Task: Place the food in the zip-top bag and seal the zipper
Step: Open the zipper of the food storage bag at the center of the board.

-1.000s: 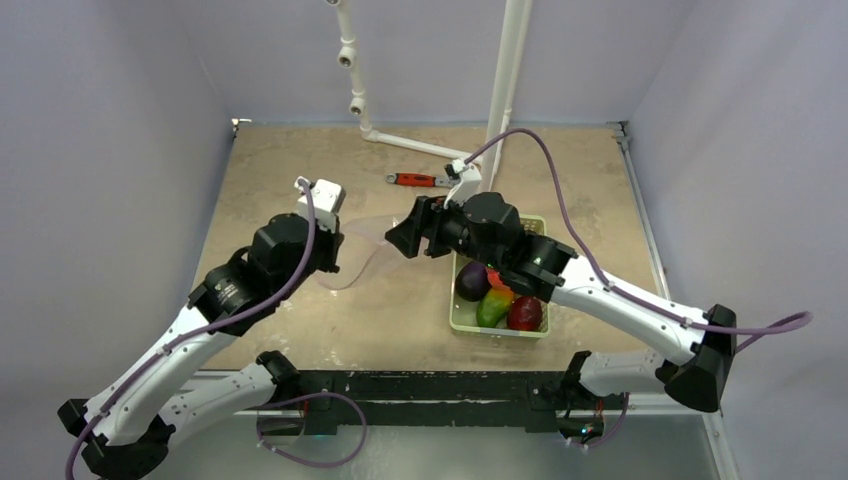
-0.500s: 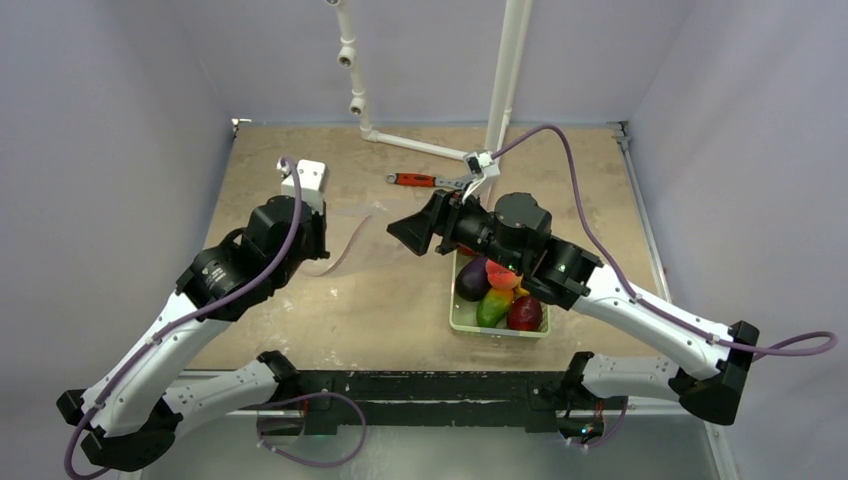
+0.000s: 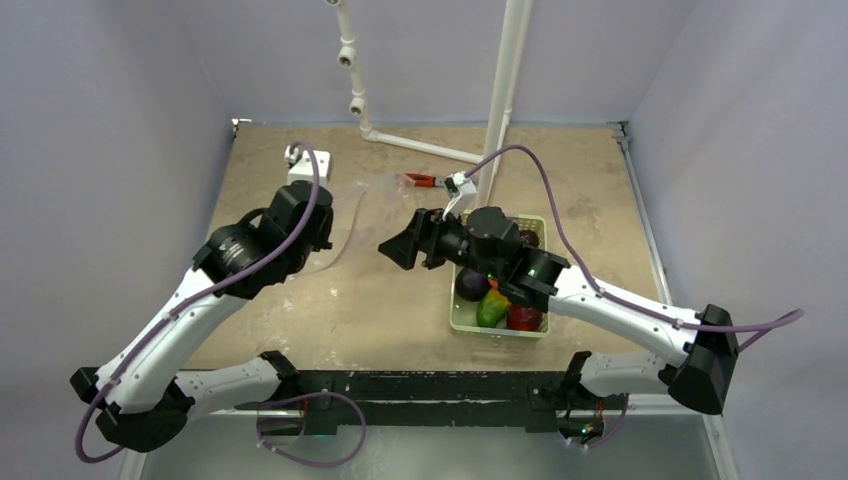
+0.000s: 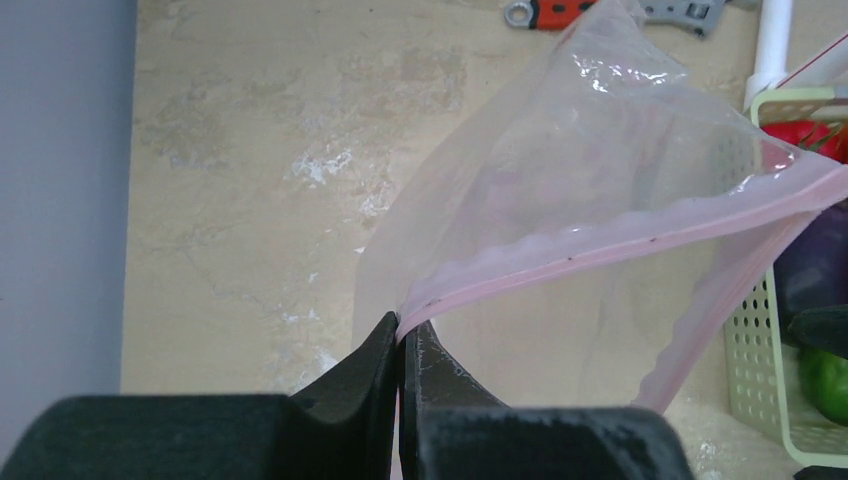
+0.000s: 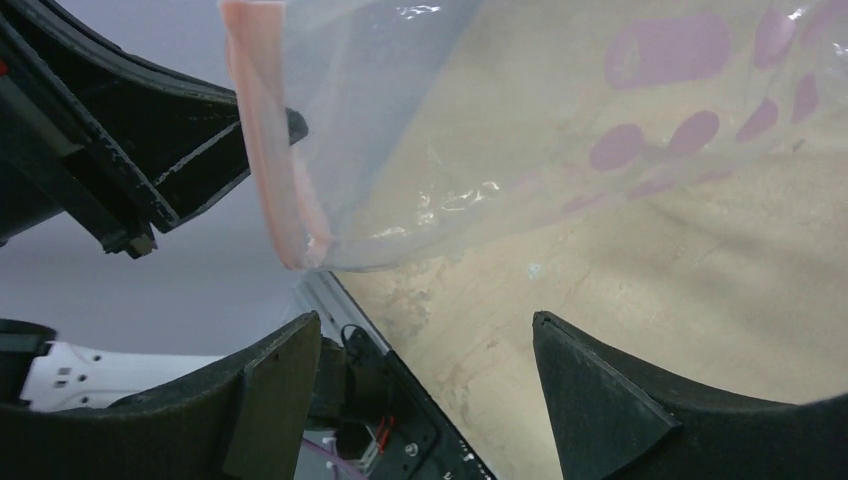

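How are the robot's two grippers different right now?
The left gripper is shut, pinching the pink zipper of the zip-top bag; the right gripper is open and holds nothing. The left gripper touches the bag; the right gripper only faces it, apart. Both are black.

Side by side, the left arm (image 3: pixel 185 315) and right arm (image 3: pixel 615 305) wear glossy white shells on their long links, set between bulky matte-black joint housings and black bases; a purple cable (image 3: pixel 318 190) loops along each arm, and a small white camera block (image 3: pixel 303 166) caps the left wrist. The left gripper (image 4: pixel 402 328) and right gripper (image 5: pixel 422 320) carry black, wedge-shaped fingers with a grainy finish
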`<state>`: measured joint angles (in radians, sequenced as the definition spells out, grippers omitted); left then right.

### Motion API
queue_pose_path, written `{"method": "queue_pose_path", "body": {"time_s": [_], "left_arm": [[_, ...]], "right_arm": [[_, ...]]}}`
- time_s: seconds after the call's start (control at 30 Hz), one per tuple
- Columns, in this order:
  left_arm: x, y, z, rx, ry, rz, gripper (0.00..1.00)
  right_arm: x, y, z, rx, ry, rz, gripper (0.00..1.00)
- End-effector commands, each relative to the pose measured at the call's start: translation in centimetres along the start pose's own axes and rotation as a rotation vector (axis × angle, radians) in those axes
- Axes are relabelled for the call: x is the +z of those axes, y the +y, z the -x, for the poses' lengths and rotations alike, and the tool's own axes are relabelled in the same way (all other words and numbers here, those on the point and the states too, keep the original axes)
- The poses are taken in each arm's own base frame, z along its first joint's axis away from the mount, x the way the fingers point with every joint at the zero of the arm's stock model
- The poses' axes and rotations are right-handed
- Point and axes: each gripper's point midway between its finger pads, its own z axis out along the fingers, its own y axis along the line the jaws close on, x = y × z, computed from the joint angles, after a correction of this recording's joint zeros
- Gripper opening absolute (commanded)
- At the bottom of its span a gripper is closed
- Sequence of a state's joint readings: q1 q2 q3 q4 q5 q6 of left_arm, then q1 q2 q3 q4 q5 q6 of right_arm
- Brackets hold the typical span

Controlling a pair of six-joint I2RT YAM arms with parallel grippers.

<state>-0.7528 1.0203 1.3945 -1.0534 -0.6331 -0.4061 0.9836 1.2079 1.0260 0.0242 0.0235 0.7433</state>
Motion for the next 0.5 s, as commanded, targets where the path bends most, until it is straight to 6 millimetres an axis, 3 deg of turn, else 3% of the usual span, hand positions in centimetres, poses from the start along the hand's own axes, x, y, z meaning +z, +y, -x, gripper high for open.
{"method": "queue_pose_path", "body": {"time_s": [0.0,0.27,0.47], "left_arm": [[1.9,-2.0,-1.7,-0.009,0.062,-0.033,0.0],[4.3,-6.4,-3.4,-0.053,0.093,-0.174,0.0],[5.6,-8.6,-4.5,-0.062,0.126,-0.236,0.0]], "right_arm": [[0.5,-0.2,-0.2,0.03,-0.028,0.004,0.8],[0.8,-2.4,-1.5,0.073,-0.025,-0.063,0.8],[0.8,-2.4,-2.0,0.108,-0.024,-0.052,0.8]]}}
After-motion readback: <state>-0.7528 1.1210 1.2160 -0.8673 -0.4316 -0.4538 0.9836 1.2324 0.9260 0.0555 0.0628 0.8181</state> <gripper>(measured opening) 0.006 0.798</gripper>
